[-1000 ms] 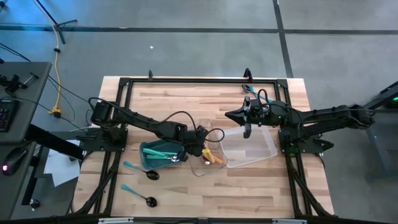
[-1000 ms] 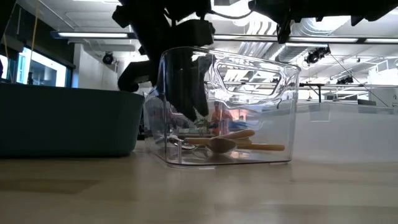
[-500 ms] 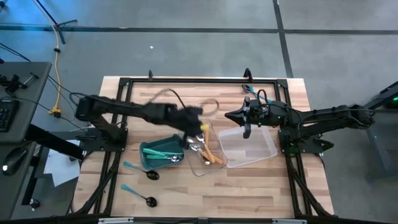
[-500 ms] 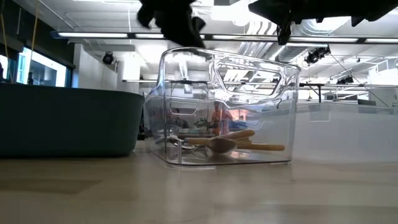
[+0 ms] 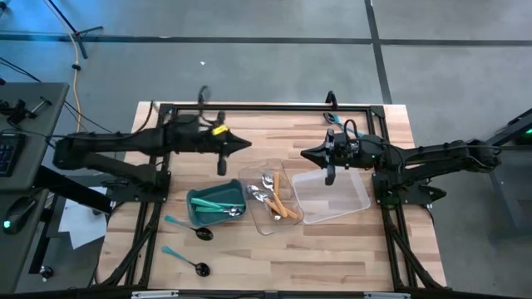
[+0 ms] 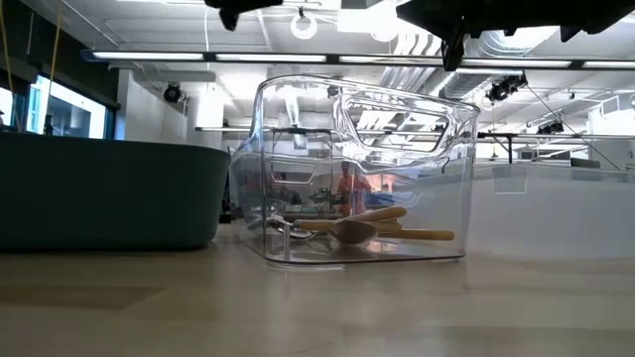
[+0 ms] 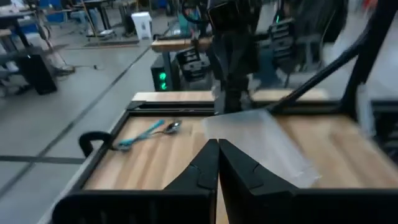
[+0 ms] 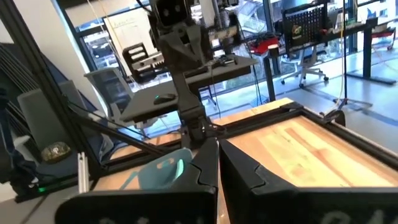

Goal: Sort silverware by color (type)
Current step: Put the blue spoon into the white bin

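The left end effector (image 5: pixel 246 144), pressed together (empty), is hovering beyond the clear tray (image 5: pixel 268 203) holding sorted orange-handled spoons (image 5: pixel 285 208).

Silverware heads (image 5: pixel 264 189) too small to tell apart, teal bin (image 6: pixel 109 193) cut by frame edge.

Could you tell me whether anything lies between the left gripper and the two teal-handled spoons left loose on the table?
The teal bin lies roughly between the left gripper, shut and raised over the table's far side, and the loose teal spoons at the near-left. Reaching from above should clear it.
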Motion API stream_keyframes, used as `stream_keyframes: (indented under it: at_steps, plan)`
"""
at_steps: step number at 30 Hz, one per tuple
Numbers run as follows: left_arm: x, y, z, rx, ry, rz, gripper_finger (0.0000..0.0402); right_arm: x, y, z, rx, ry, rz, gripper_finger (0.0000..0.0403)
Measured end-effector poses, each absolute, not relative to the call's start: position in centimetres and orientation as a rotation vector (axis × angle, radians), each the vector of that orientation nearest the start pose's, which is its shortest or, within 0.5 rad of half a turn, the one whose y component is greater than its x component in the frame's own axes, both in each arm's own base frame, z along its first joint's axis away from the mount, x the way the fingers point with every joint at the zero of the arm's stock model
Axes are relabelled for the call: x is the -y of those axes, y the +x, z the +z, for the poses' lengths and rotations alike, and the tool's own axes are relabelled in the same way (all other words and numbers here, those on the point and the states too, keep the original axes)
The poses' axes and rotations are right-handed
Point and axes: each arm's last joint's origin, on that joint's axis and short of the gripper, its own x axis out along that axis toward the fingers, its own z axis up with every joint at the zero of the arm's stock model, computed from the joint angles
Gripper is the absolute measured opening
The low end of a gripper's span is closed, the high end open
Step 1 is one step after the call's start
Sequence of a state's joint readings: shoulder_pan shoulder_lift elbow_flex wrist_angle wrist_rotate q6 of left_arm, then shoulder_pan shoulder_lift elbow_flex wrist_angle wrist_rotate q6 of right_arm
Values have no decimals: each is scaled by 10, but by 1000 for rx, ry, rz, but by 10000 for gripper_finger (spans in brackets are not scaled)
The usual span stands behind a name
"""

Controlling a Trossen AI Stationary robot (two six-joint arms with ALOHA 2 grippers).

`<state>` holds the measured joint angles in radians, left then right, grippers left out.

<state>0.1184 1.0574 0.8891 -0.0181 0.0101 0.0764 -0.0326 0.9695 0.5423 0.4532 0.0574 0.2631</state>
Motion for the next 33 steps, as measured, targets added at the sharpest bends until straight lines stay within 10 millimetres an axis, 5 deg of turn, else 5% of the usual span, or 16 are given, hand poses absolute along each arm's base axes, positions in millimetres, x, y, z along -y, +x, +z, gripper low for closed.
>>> stream_keyframes:
  at_steps: [7,13,33]
  plan:
    - [-19,206,306,-12,-88,108,0,9,215,278,47,201,-86,0]
    - [-15,201,292,37,-129,90,0,9,215,278,51,174,-88,0]
    - [-15,200,291,49,-146,104,0,9,215,277,37,174,-90,0]
